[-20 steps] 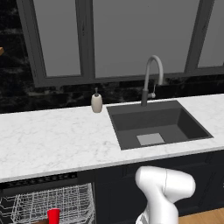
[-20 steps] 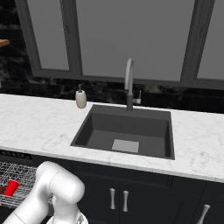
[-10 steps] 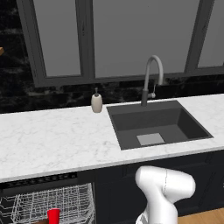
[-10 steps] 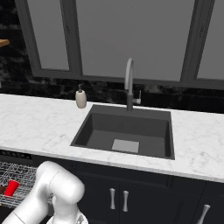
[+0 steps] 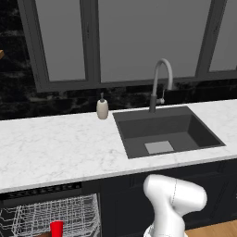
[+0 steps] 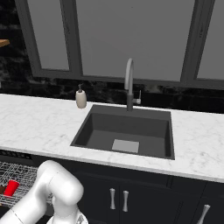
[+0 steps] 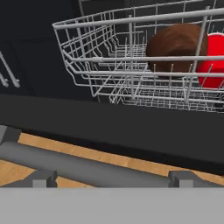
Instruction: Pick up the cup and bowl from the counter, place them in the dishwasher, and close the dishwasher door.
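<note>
Rack (image 7: 131,65) bowl (image 7: 177,43) beside cup (image 7: 213,61)

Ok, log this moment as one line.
cup: in rack | bowl: in rack beside cup | dishwasher door: down, open | gripper: open, empty, near door handle

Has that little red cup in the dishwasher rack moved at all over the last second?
No. In the left base view the red cup sits at the same spot in the white wire rack, below the counter, as before.

cup (image 7: 213,61) cut by frame edge, bowl (image 7: 175,43) behind rack wires (image 7: 131,57)
</note>
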### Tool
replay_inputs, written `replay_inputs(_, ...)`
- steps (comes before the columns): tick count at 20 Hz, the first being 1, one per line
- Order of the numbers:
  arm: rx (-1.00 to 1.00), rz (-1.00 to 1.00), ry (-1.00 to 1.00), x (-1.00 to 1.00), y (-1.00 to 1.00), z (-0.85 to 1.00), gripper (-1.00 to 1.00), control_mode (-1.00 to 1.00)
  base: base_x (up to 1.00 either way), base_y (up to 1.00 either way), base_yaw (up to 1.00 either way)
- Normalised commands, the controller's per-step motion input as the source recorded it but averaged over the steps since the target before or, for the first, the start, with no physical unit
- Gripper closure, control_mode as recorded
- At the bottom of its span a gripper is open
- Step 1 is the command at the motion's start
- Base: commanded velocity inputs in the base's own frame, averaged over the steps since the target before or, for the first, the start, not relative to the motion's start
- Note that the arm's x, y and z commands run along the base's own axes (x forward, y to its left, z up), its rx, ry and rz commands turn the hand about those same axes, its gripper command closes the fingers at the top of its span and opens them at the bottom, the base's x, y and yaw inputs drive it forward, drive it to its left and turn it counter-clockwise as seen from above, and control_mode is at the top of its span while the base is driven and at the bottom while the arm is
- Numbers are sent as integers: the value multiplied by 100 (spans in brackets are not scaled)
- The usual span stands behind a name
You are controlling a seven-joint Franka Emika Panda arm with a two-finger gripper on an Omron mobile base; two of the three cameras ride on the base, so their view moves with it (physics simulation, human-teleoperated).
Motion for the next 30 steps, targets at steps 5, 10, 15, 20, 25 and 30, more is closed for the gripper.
replay_inputs(5, 0, -5, -32, 36, -37, -60, -100, -100, 0, 0, 0)
replay_inputs(10, 0, -5, -14, 78, -88, -46, -100, -100, 0, 0, 0)
replay_inputs(15, 0, -7, -21, 60, -74, -13, -100, -100, 0, 0, 0)
replay_inputs(20, 3, -4, -25, 72, -32, 0, -100, -100, 0, 0, 0)
replay_inputs(25, 4, -5, -16, 78, -59, -2, -100, -100, 0, 0, 0)
replay_inputs(30, 0, -7, -10, 68, -60, -14, -100, -100, 0, 0, 0)
